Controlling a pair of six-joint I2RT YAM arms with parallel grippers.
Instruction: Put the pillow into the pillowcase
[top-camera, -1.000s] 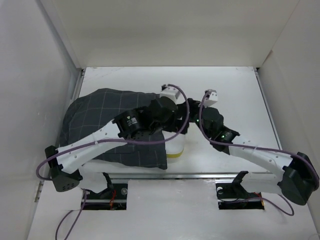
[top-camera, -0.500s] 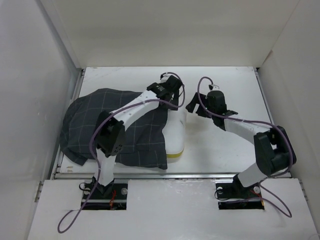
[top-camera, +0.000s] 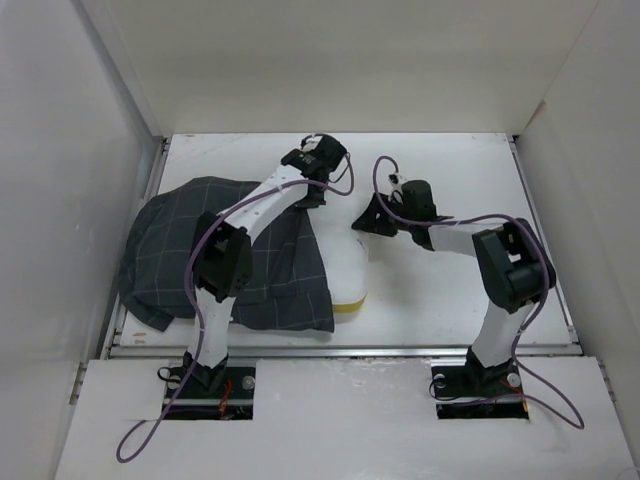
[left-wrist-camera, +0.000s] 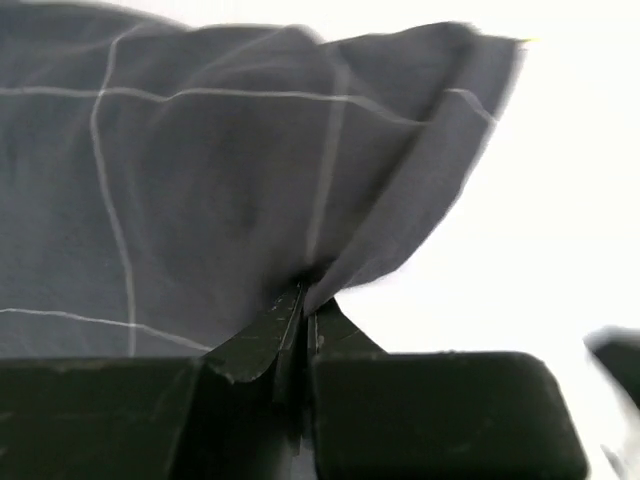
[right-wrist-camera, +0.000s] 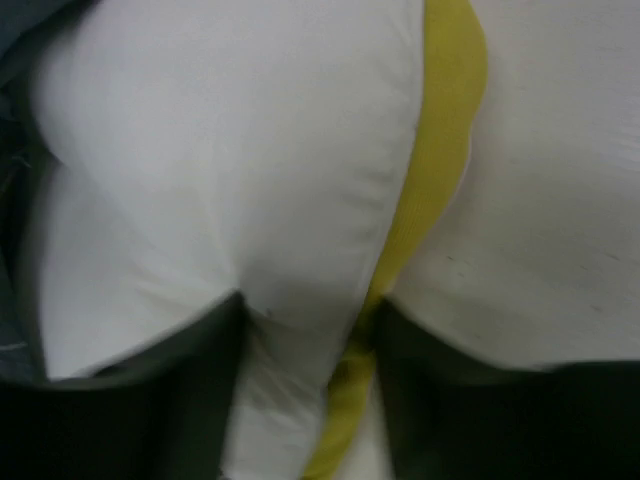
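Note:
The dark checked pillowcase (top-camera: 230, 260) lies on the left of the table, covering most of the white pillow (top-camera: 348, 272), whose yellow edge shows at the near end. My left gripper (top-camera: 312, 192) is at the case's far right edge. In the left wrist view that gripper (left-wrist-camera: 305, 292) is shut on a fold of the pillowcase (left-wrist-camera: 200, 200). My right gripper (top-camera: 366, 222) is at the pillow's far right corner. In the right wrist view it (right-wrist-camera: 305, 335) pinches the pillow (right-wrist-camera: 230, 160) and its yellow edge (right-wrist-camera: 440, 170) between dark fingers (right-wrist-camera: 195, 390).
White walls enclose the table (top-camera: 450, 170) on the left, back and right. A metal rail (top-camera: 340, 350) runs along the near edge, with both arm bases on its near side. Purple cables loop over each arm.
Both arms have moved lower over the table. The left gripper shut on the pillowcase's edge and the right one closed on the pillow's corner. The case's open edge shifted slightly left.

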